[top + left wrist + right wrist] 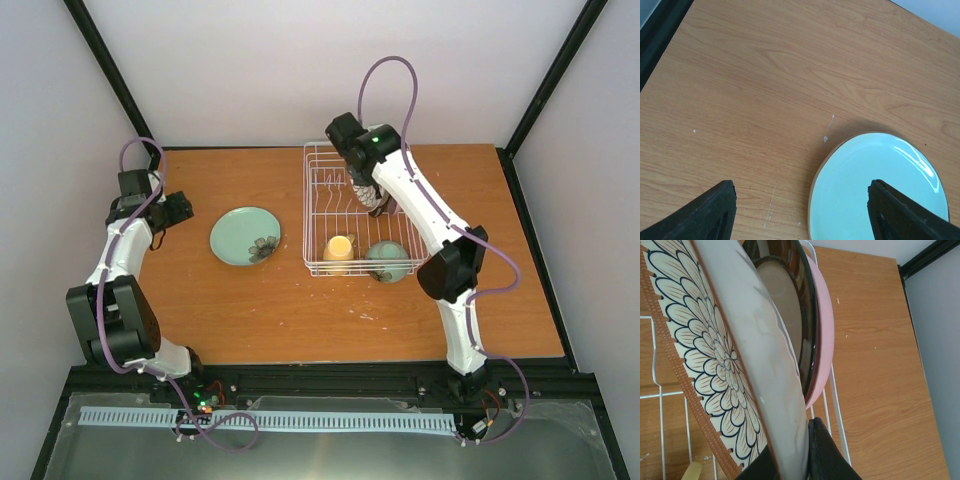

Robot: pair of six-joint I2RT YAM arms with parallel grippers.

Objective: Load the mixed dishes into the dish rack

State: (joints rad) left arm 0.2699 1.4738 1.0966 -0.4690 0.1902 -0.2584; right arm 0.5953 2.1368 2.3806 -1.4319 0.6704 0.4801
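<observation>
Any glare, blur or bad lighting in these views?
Top external: even diffuse light, soft shadows, no harsh glare. Left wrist: white glare streak on the teal plate, own fingers dark and featureless. Right wrist: petal-patterned plate fills the frame at close range, its rim soft; table beyond sharp.

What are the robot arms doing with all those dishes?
They are loading dishes into the white dish rack. The right gripper is clamped on the edge of the petal-patterned plate, holding it upright in the rack beside the pink plate. The yellow mug and the green bowl are already in. The teal plate lies on the table, with the open left gripper in the air to the left of it.
</observation>
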